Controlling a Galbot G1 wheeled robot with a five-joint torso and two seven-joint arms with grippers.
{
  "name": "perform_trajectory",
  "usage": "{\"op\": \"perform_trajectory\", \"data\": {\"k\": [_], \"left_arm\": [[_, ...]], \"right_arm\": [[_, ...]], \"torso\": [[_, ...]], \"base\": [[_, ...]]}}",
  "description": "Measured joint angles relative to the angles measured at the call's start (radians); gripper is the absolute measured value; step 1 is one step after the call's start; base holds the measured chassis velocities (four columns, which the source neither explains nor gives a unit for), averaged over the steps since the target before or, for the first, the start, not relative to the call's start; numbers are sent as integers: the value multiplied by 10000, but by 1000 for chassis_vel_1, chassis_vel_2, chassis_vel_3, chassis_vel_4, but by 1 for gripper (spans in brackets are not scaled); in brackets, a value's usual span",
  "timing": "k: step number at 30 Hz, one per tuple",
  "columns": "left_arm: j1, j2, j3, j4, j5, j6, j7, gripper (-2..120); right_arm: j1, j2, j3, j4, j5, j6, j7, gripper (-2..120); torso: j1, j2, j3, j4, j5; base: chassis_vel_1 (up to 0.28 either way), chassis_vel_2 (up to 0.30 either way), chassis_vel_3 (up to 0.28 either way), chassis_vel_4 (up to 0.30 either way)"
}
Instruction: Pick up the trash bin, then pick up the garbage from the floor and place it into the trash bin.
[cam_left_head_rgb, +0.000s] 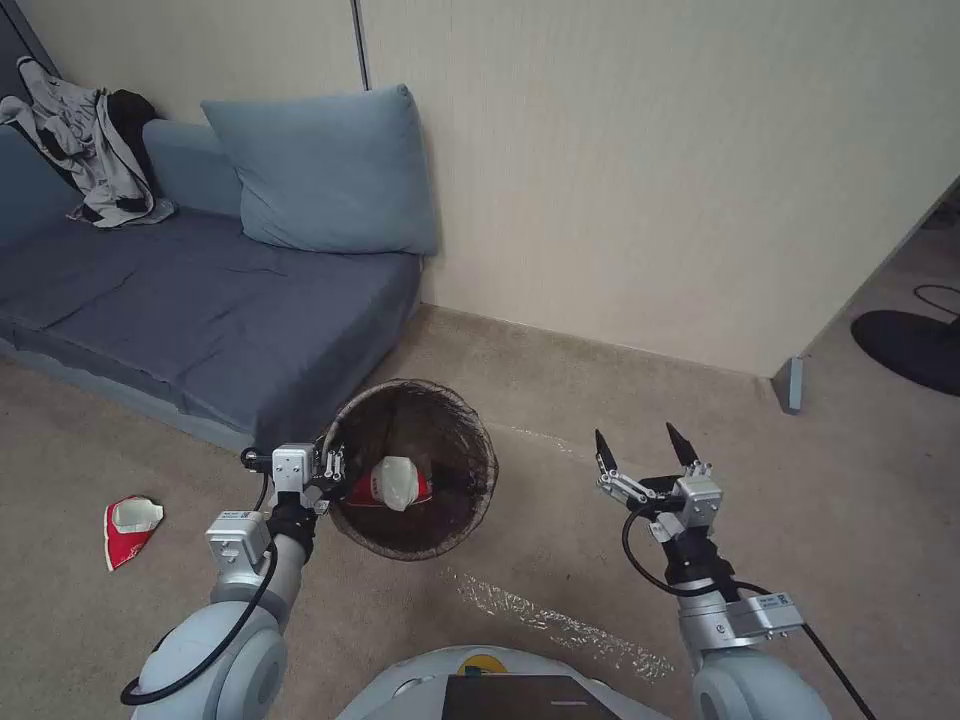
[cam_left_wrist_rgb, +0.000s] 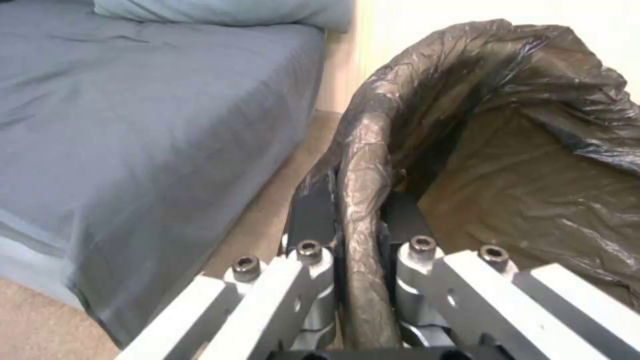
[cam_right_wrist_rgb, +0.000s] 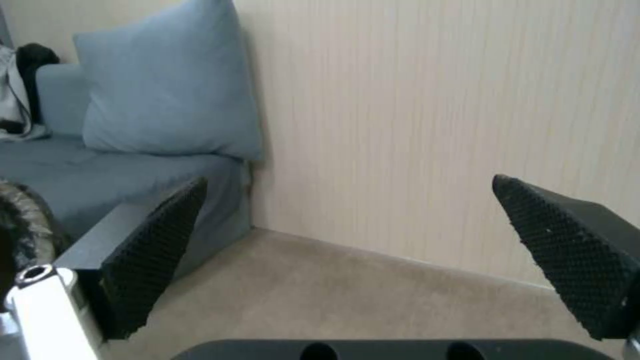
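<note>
The left gripper (cam_left_head_rgb: 333, 470) is closed on the rim of the trash bin (cam_left_head_rgb: 470, 440); in the left wrist view its two dark fingers (cam_left_wrist_rgb: 313, 210) pinch the rim, which is covered by the dark brown bag liner (cam_left_wrist_rgb: 533, 165), one finger outside and one inside. The bin hangs in front of the robot, above the beige carpet (cam_left_head_rgb: 560, 400), with its mouth turned toward the head camera. Inside it lies a crushed red-and-white paper cup (cam_left_head_rgb: 395, 483).

The right gripper (cam_left_head_rgb: 645, 447) is held up on the right of the bin, apart from it, with its black fingers (cam_right_wrist_rgb: 153, 250) spread wide and nothing between them.

On the carpet to the left of the left arm lies another crushed red-and-white cup (cam_left_head_rgb: 130, 527), just beside the front edge of the blue sofa (cam_left_head_rgb: 200, 310). Farther back, a blue cushion (cam_left_head_rgb: 325, 170) leans at the sofa's end next to the pale wall (cam_left_head_rgb: 650, 170), and some grey and black clothes (cam_left_head_rgb: 90, 150) lie on the sofa's far left.
</note>
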Motion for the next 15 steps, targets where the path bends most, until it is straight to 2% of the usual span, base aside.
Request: {"op": "perform_trajectory", "data": {"k": [15], "left_arm": [[117,-41,-16,-120,170,155,27,5]], "right_arm": [[107,-174,54,-21,213,-146,50,100]], "torso": [[0,0,0,0,1]], "base": [[4,4,3,3]]}}
